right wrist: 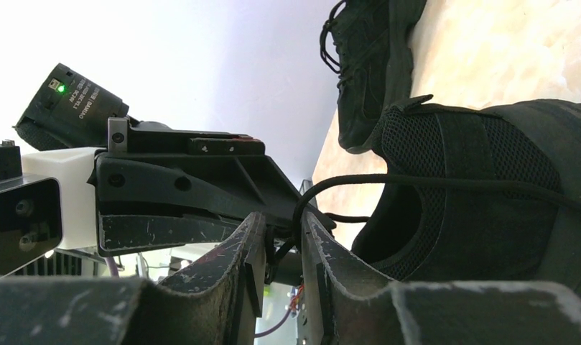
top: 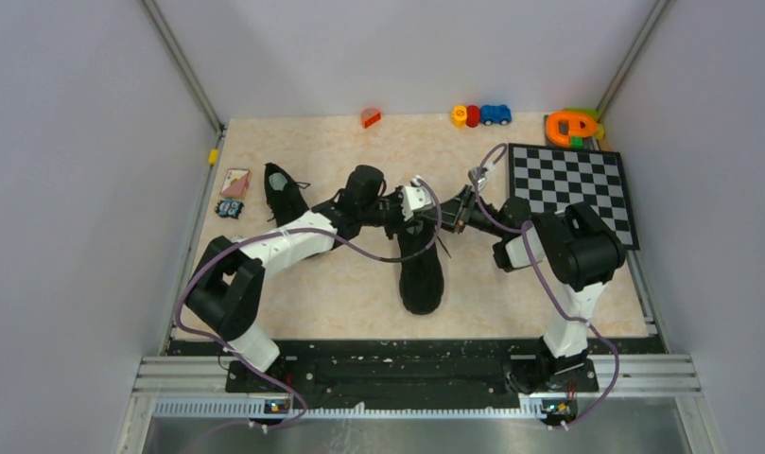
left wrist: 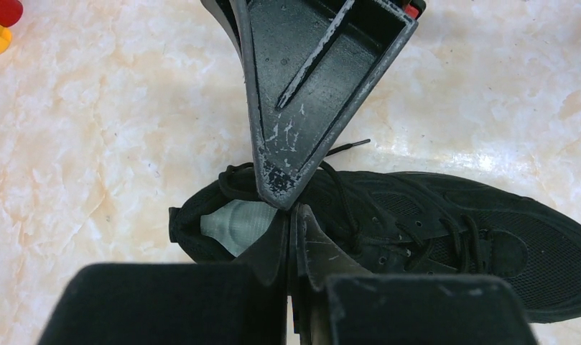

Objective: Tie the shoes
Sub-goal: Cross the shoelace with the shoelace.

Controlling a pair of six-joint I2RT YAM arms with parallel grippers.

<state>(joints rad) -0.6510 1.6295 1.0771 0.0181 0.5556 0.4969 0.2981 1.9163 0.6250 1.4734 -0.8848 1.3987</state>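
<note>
1. Step in hand: working the lace (right wrist: 416,183) of the centre shoe (top: 422,270), at what looks like a hand-over between the 2 tools above its heel opening. No knot or bow is formed yet.
2. Left tool (left wrist: 294,215): closed tight, its fingers pressed together with no gap. It is probably pinching the lace, but the strand cannot be made out at the tips, so I cannot tell for certain.
3. Right tool (right wrist: 282,233): partly open, with a narrow gap between its fingers. The lace runs taut from the shoe's collar and drops into that gap without being visibly clamped.
4. Next move, as a judgement: the right tool must close on the strand, then the left opens and lets the lace go.
5. Pose: the left arm (top: 284,246) stretches right across the worktop (top: 340,284), and the right arm (top: 572,246) folds in from the right. Their tips meet, touching or nearly so, over the shoe's heel end.
6. Task things: the centre shoe lies toe toward the bases. The other shoe (top: 284,194) sits well apart at the left, with loose laces.
</note>
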